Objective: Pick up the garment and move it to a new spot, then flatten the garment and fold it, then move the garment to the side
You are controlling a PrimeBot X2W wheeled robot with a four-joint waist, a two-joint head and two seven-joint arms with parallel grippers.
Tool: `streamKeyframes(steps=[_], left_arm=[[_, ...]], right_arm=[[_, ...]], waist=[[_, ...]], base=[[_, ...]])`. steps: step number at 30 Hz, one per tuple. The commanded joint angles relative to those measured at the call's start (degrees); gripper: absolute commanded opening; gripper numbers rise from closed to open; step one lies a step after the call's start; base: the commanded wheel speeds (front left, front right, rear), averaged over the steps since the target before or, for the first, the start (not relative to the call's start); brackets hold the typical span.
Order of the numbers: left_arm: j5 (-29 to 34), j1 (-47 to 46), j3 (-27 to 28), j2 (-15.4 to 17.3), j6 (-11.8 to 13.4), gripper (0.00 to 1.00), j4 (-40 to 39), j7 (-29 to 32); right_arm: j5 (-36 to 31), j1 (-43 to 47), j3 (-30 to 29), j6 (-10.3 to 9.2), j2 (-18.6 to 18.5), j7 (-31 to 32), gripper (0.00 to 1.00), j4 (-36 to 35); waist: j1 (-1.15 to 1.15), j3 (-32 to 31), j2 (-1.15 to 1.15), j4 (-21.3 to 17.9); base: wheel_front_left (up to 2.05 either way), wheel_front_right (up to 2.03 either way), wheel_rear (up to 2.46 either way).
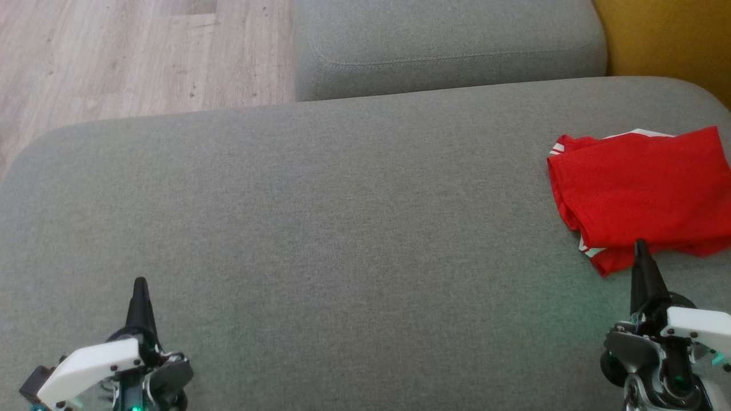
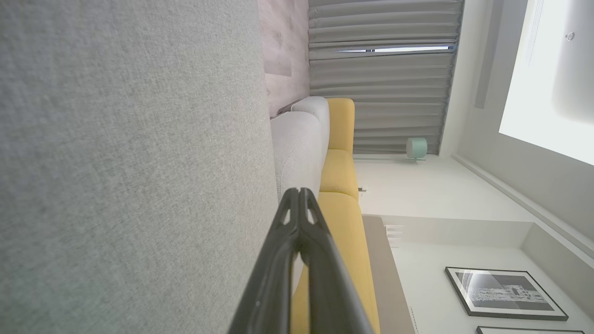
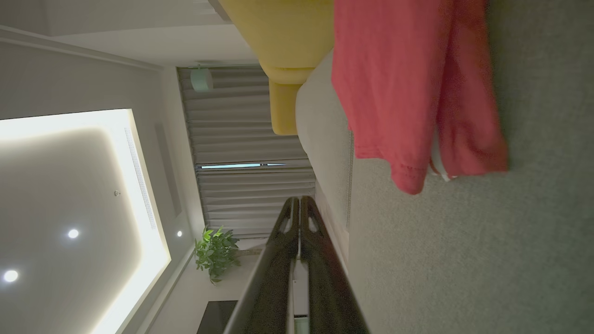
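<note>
The folded red garment is sitting on the grey cushion's right side, while the left gripper and right gripper are hovering pinched closed, gripping nothing.

It was a home living room: a grey sofa, a yellow sofa, curtains, a framed picture, a potted plant and wood floor.

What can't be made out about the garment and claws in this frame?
- Red garment: head view's right edge cuts it off; right wrist view blurs it.
- Right claw: tip overlaps the garment's near edge; contact unclear.
- White trim: too small to identify.
</note>
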Motion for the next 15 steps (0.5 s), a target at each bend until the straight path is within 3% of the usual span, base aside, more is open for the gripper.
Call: streamKeyframes(steps=[1, 15], left_arm=[[-0.2, -2.78, 2.24, 0.49, -0.38, 0.0, -1.64, 0.42], [0.12, -2.81, 2.63, 0.22, -0.38, 0.0, -1.62, 0.72]], right_arm=[[0.43, -3.16, 1.12, -0.04, -1.2, 0.41, 0.0, -1.85], [0.16, -3.19, 0.79, -0.04, -0.97, 0.67, 0.0, -1.83]], waist=[[0.0, -0.01, 0.0, 0.0], [0.0, -0.01, 0.0, 0.0]], base=[[0.0, 0.0, 0.0], [0.0, 0.0, 0.0]])
